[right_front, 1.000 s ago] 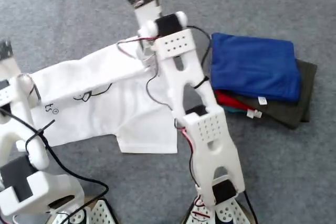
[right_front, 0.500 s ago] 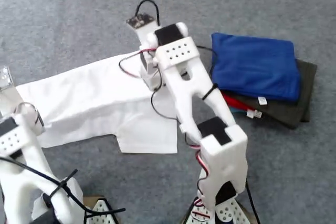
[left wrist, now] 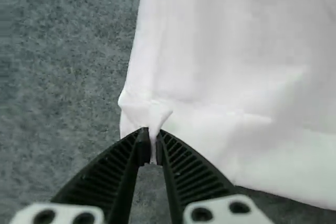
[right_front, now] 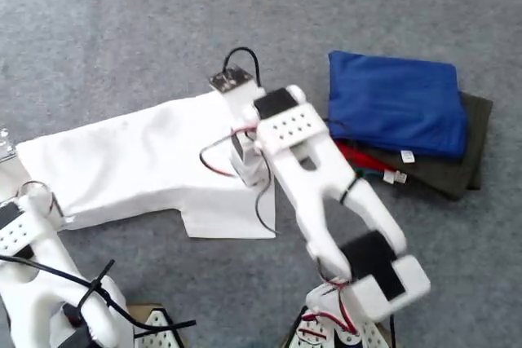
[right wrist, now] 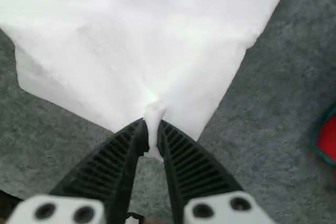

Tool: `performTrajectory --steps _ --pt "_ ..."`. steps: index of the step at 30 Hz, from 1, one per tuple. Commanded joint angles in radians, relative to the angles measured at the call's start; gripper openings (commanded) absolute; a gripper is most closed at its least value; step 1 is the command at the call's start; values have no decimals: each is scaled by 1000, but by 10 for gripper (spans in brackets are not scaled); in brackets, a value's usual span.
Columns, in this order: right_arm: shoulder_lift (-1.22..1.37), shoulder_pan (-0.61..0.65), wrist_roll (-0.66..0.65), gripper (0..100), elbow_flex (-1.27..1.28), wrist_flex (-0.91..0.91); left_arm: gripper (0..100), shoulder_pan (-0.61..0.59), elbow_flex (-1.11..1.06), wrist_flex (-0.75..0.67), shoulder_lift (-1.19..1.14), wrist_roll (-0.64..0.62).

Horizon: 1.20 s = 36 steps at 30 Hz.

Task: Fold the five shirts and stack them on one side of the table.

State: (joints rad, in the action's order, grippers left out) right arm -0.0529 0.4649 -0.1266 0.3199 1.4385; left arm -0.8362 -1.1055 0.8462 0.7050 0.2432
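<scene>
- The right end effector (right wrist: 149, 129) is closed narrow on a pinch of the white shirt (right wrist: 147, 35). The cloth bunches up between its two fingers and the rest spreads out ahead of it.
- The left end effector (left wrist: 149, 145) is clamped the same way on a small peak at the shirt's edge, with bare bench (left wrist: 58, 51) just beside it.
- Over the last second both arms have drawn back toward their bases, carrying the shirt's far edge with them.
- In the high view the right arm's wrist was out past the shirt's far side. It now sits over the shirt's right end, and the black line drawing that showed on the cloth is covered.
- The white shirt now lies as a long band spanning the gap between the two end effectors. One flap (right_front: 232, 219) sticks out toward the robot, just beside the right end effector.
- This looks like the first lengthwise fold, nearly laid. Both pinches probably need to be lowered and released before the layer settles flat.
- Beyond the right end effector, on the side away from the left one, folded shirts sit stacked. The blue shirt (right_front: 391, 103) is on top, with a dark shirt (right_front: 477, 152) and a red shirt (right_front: 355, 155) showing beneath.
- This is therefore likely the last garment. Cross folds and the move onto that pile remain.
</scene>
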Motion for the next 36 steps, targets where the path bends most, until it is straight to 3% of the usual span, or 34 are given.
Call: performTrajectory --steps 1,6,14,20,23,26,28,30,31,33,36 --pt "-119 26 2 15 102 -35 29 -42 -4 -2 28 9" --pt "-165 26 2 15 205 -81 29 -4 -21 78 31 11" --pt "-165 28 0 21 255 -160 34 22 -10 78 23 11" --pt "-171 25 0 232 249 -118 210 -31 -12 103 25 3" --pt "-171 25 -74 297 234 -68 214 -102 44 120 21 9" --pt "-165 25 -95 251 193 -48 212 -151 131 180 31 11" --pt "-157 29 -95 144 145 -63 186 -148 211 227 31 3" --pt "-130 29 -95 7 85 -114 91 -133 294 247 21 -17" --pt "-108 29 -94 26 59 -132 29 -119 321 244 20 -51" --pt "-44 29 -51 64 1 -164 53 -77 348 242 18 -137" --pt "93 29 14 27 -94 -187 30 36 337 213 17 -230"
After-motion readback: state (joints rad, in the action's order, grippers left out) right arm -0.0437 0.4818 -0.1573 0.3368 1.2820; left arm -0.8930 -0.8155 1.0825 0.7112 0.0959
